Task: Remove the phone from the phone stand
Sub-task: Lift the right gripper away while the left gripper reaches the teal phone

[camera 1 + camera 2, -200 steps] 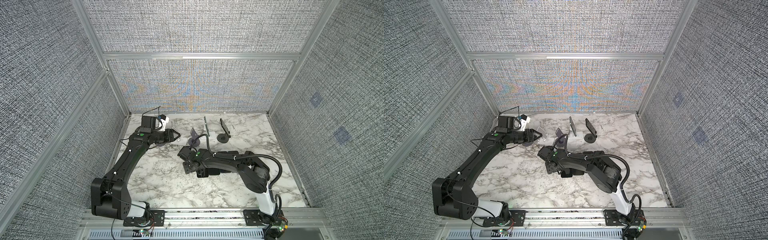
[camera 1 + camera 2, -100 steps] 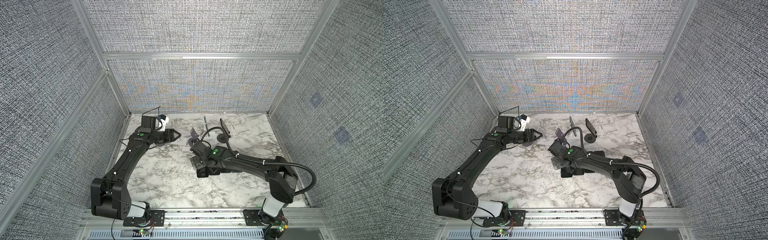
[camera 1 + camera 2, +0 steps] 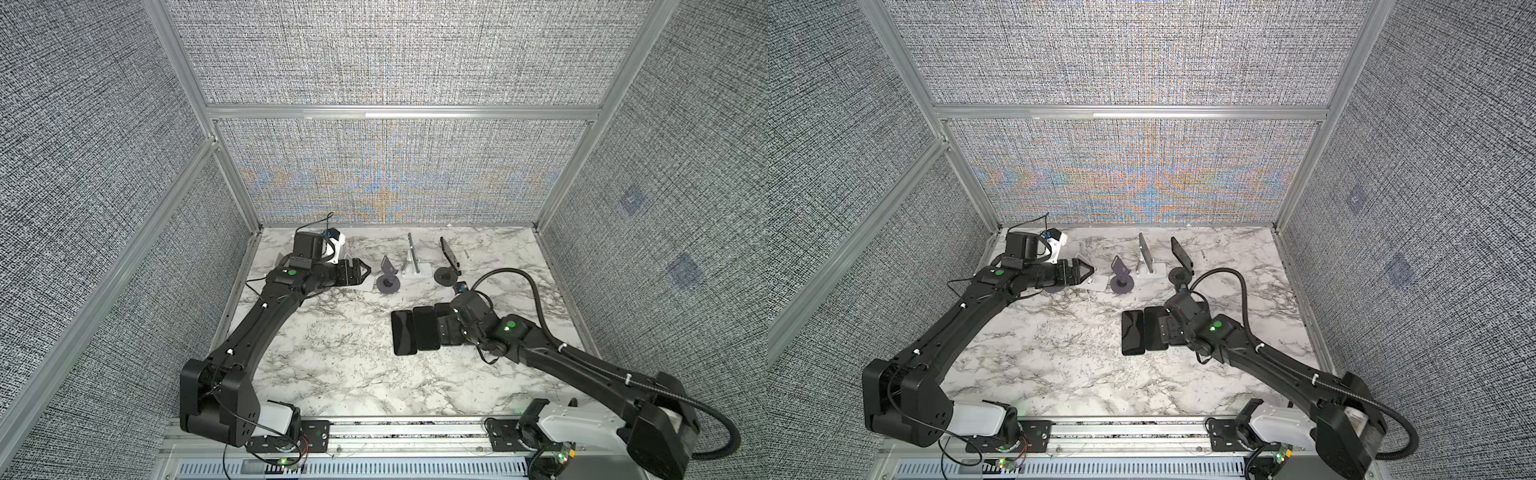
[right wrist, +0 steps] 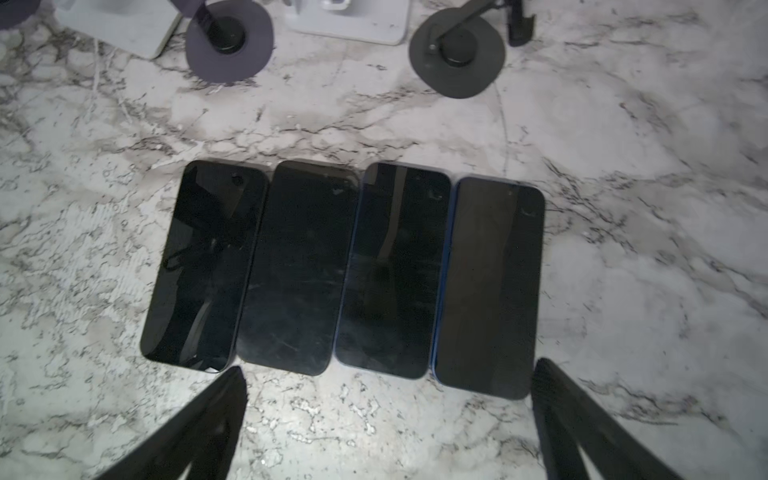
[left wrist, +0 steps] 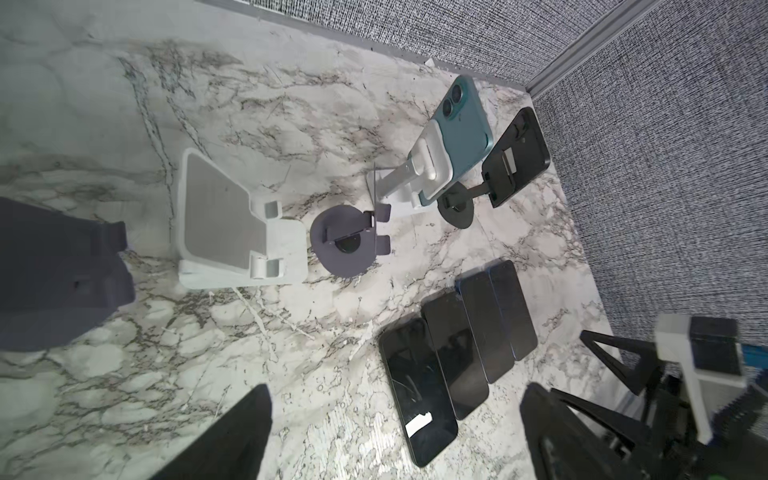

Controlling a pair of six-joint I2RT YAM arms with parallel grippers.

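A teal phone (image 5: pixel 461 124) leans upright on a white phone stand (image 3: pixel 417 270) at the back of the marble table. Beside it a black phone (image 3: pixel 449 253) sits on a black round-based stand (image 3: pixel 446 276). Four dark phones lie flat side by side mid-table, the leftmost one (image 4: pixel 205 262) and the rightmost one (image 4: pixel 490 286). My right gripper (image 4: pixel 386 415) hovers open just in front of this row, holding nothing. My left gripper (image 3: pixel 361 270) is open and empty at the back left, beside the empty stands.
An empty purple round-based stand (image 3: pixel 388 282) and an empty white folding stand (image 5: pixel 232 232) stand left of the teal phone. A dark stand (image 5: pixel 54 282) sits close by my left gripper. Fabric walls with metal rails enclose the marble table (image 3: pixel 332 365).
My right gripper has moved to the right along the row of flat phones and opened wide. My left gripper has opened wider while its arm stayed in place.
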